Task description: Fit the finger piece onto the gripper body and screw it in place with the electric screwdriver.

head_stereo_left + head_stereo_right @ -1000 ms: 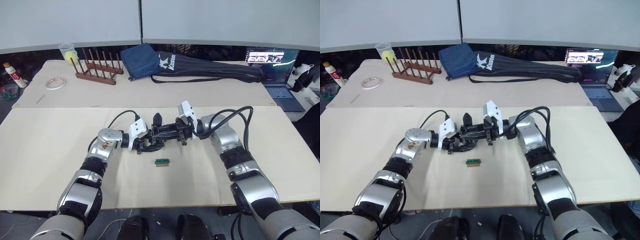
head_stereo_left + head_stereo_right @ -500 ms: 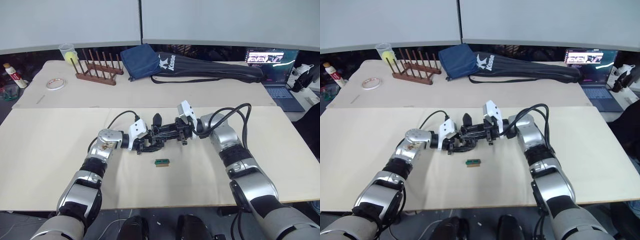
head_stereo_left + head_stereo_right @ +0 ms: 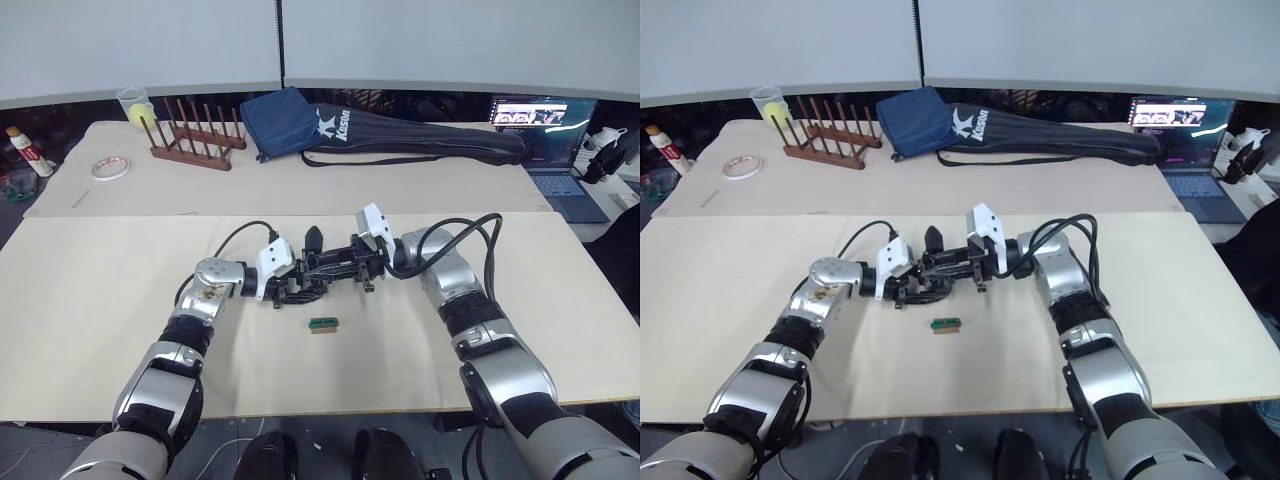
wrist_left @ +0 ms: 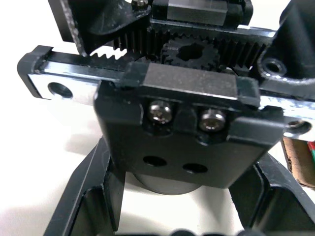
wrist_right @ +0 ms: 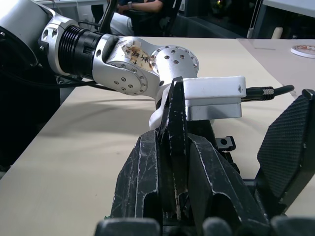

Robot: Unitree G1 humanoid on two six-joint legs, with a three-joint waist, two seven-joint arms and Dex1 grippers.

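The black gripper body (image 4: 182, 123) sits at the table's middle, with its toothed rack and gear facing the left wrist camera. My left gripper (image 3: 290, 281) is shut around its round base. Its pointed black finger (image 3: 313, 238) sticks up. From the right, my right gripper (image 3: 347, 268) meets the body and is shut on the finger piece (image 5: 175, 123), a thin black wedge standing between the two fingers (image 5: 142, 187). The body's ribbed pad (image 5: 288, 142) is close beside them. The electric screwdriver is out of view.
A small green-and-brown block (image 3: 323, 325) lies just in front of the grippers. On the far table stand a wooden rack (image 3: 197, 135), a blue bag (image 3: 285, 120), a long black Kason bag (image 3: 420, 140), a tape roll (image 3: 111, 166) and a laptop (image 3: 560, 150).
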